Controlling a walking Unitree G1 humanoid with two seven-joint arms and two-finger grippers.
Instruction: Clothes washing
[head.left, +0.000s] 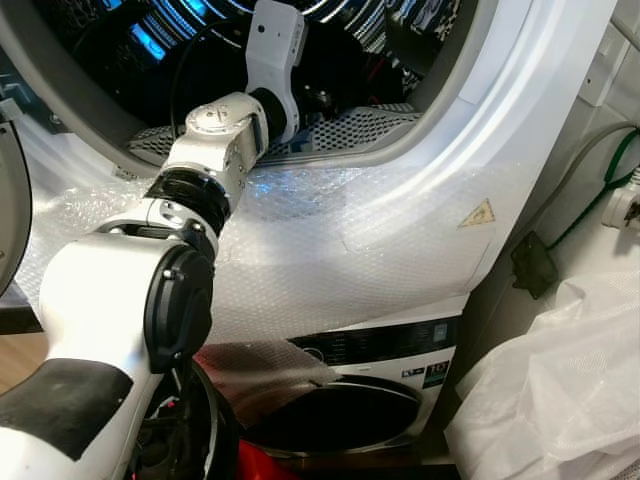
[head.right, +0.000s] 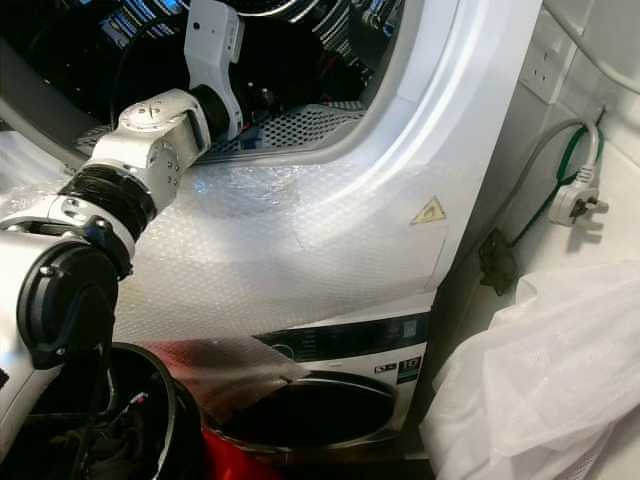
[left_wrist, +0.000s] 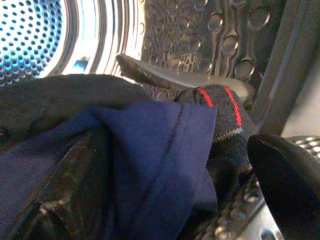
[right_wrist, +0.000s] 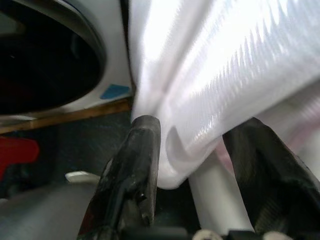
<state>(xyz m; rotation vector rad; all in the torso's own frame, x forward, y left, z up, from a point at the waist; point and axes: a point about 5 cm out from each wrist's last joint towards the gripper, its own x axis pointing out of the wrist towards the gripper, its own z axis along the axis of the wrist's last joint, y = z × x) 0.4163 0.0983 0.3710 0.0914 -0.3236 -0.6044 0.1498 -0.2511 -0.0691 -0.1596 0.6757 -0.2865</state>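
My left arm (head.left: 215, 160) is stretched forward and up, elbow bent, its wrist (head.left: 275, 45) reaching through the round opening ahead. The left jaws (left_wrist: 165, 200) stand apart, one finger (left_wrist: 70, 195) half buried under blue cloth, the other finger (left_wrist: 290, 185) bare. My right jaws (right_wrist: 195, 165) stand apart too, with white fabric bunched between them.

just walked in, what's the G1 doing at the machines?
Left arm reaches into the upper drum. The left gripper is open around a navy garment, beside a dark sock with red stripes. The right gripper is down by the lower machine, its open fingers either side of a fold of the white mesh fabric.
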